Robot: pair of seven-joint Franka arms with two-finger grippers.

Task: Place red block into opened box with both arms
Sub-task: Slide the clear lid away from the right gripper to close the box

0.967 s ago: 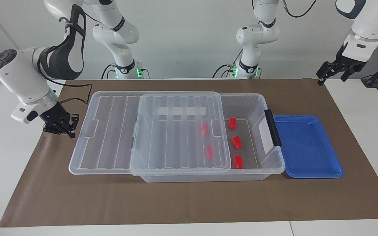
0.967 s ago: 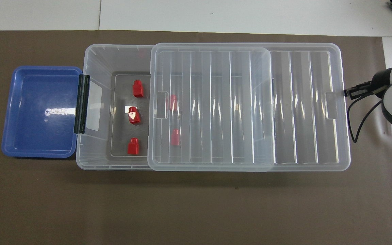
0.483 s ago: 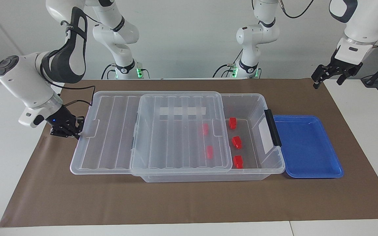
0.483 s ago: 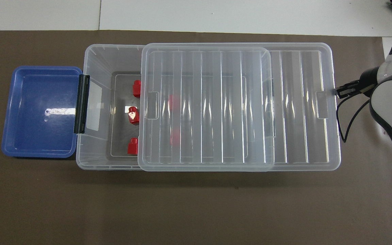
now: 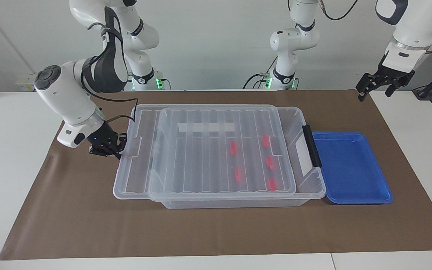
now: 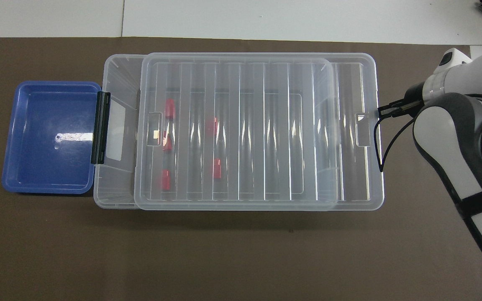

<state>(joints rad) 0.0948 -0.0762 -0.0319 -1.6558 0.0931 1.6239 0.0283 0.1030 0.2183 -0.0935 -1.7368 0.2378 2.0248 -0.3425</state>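
The box (image 5: pixel 306 193) is a large clear plastic bin with a black handle (image 5: pixel 311 145) at the end toward the left arm. Its ribbed clear lid (image 5: pixel 208 150) lies flat on top, covering most of the opening. Five small red blocks (image 5: pixel 233 148) lie inside on the floor, under the lid.

Five red blocks (image 5: pixel 233 148) lie in the box, all seen through the lid; one clear box (image 5: pixel 315 187); one ribbed see-through lid (image 5: pixel 201 157) over it; one blue tray (image 5: pixel 351 168) beside it; two white arms, each with one gripper: right gripper (image 5: pixel 116 148), left gripper (image 5: pixel 375 86); one brown mat (image 5: pixel 216 228).
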